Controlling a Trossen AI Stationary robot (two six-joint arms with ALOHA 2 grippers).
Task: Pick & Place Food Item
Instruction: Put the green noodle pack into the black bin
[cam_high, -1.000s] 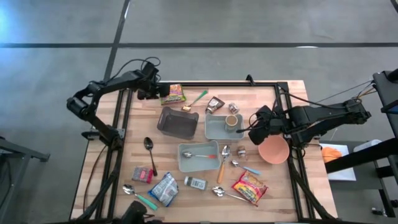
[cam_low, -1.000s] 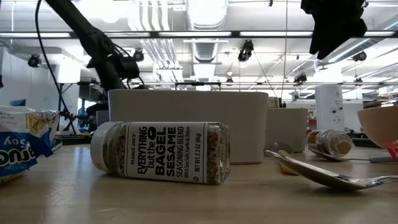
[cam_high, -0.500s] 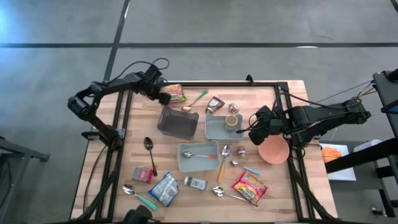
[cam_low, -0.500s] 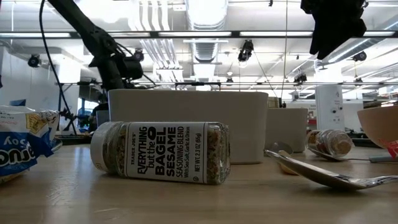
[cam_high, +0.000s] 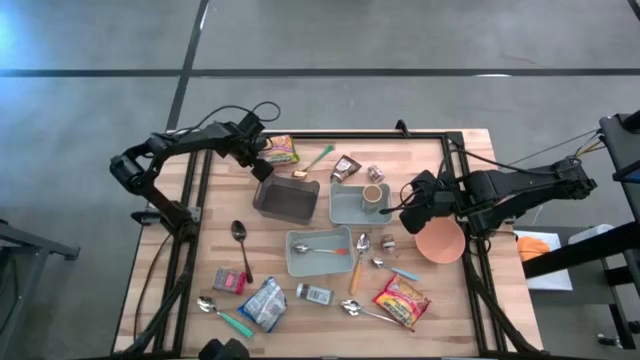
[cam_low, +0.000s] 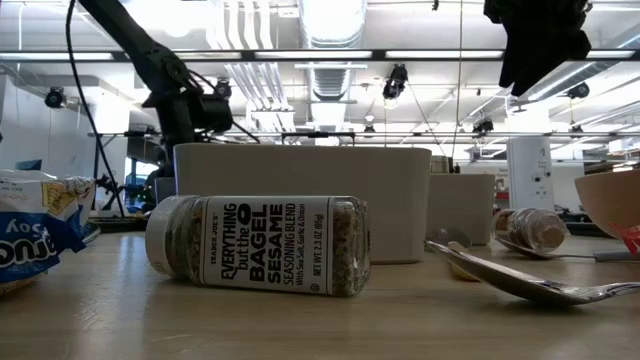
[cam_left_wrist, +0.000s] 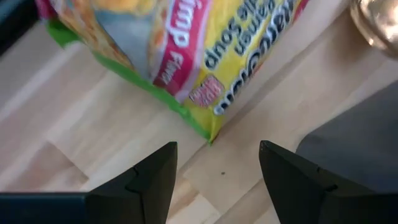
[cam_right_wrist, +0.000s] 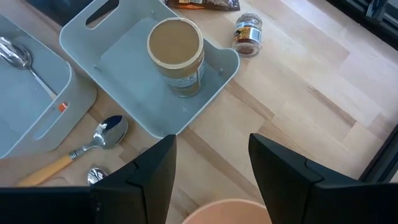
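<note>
I have the left tool (cam_high: 262, 157) at the far left part of the table (cam_high: 330, 300), just beside the yellow ramen packet (cam_high: 281, 150) with the green edge. In the left wrist view its two fingers (cam_left_wrist: 146, 180) stand apart over bare wood, with the corner of the packet (cam_left_wrist: 186, 56) between and just ahead of them; nothing is clamped. The packet lies flat, near the dark bin (cam_high: 285, 198) and a green-handled spoon (cam_high: 313, 161).

My right tool (cam_high: 408, 205) waits at the right side, beside the pale tray (cam_high: 350, 205) that holds a brown-lidded cup (cam_right_wrist: 176, 55). Its fingers (cam_right_wrist: 149, 180) are also apart and empty, with the orange bowl (cam_high: 440, 241) just beside that arm. A small spice jar (cam_right_wrist: 248, 34) lies on the wood past the tray.
</note>
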